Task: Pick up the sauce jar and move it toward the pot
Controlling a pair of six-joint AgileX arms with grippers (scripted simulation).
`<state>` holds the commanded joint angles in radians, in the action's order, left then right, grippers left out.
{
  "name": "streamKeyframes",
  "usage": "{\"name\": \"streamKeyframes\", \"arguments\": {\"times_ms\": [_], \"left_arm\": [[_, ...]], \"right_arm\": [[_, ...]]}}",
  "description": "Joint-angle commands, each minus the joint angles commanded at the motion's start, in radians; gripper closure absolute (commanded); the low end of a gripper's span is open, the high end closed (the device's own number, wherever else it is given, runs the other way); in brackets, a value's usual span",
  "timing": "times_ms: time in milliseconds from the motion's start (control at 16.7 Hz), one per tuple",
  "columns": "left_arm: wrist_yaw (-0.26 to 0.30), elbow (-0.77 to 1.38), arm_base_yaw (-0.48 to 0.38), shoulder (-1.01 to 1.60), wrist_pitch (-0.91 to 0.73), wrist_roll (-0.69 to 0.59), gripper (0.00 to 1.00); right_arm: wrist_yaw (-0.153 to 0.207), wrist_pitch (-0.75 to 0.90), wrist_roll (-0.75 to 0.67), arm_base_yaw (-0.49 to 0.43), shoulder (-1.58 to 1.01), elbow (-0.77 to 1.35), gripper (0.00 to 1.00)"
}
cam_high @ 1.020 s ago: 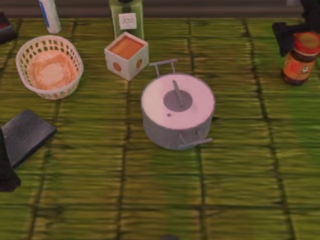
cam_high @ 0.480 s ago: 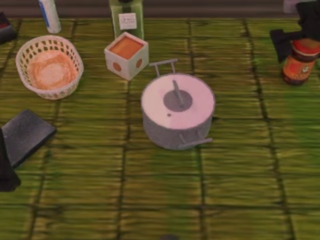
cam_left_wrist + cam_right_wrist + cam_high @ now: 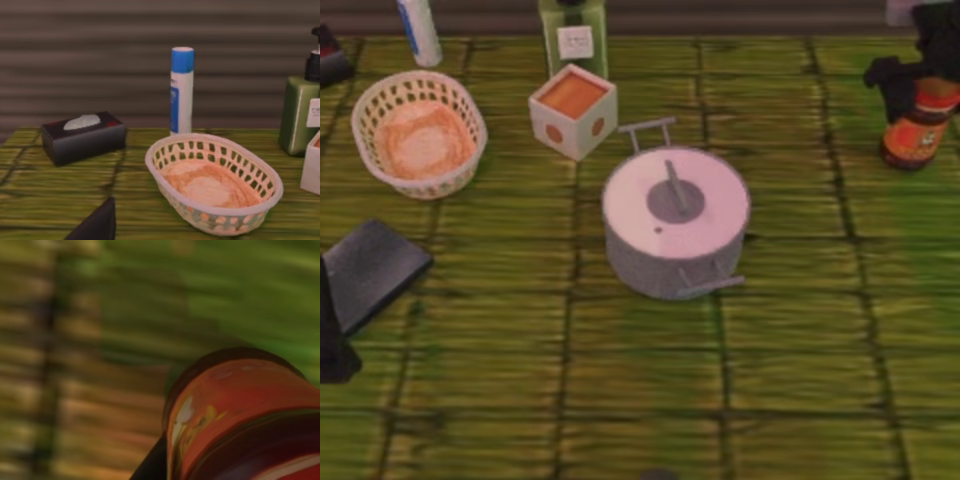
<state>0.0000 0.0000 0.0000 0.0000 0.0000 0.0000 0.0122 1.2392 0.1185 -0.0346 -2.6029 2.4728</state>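
The jaws of the right gripper [image 3: 912,75] are at the top of the sauce jar [image 3: 912,125], at the far right of the table, but I cannot tell if they already pinch it. To do this step well, the jaws should close firmly below the lid and keep the jar upright before it travels left to the pot [image 3: 675,222], which stands well apart. The left gripper [image 3: 335,340] is parked at the left edge.

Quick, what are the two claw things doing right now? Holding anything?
Right gripper: at the sauce jar near the table's far right edge; whether it grips cannot be told.
Left gripper: parked at the table's left edge, holding nothing visible; state cannot be told.
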Motion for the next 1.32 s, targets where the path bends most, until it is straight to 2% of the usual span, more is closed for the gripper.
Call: {"name": "streamKeyframes", "arguments": {"times_ms": [180,240,840,1320], "left_arm": [[0.000,0.000,0.000,0.000,0.000,0.000,0.00],[0.000,0.000,0.000,0.000,0.000,0.000,0.00],[0.000,0.000,0.000,0.000,0.000,0.000,0.00],[0.000,0.000,0.000,0.000,0.000,0.000,0.00]], "right_arm": [[0.000,0.000,0.000,0.000,0.000,0.000,0.98],[0.000,0.000,0.000,0.000,0.000,0.000,1.00],[0.002,0.000,-0.001,0.002,0.015,-0.015,1.00],[0.006,0.009,-0.010,-0.013,0.399,-0.384,1.00]]}}
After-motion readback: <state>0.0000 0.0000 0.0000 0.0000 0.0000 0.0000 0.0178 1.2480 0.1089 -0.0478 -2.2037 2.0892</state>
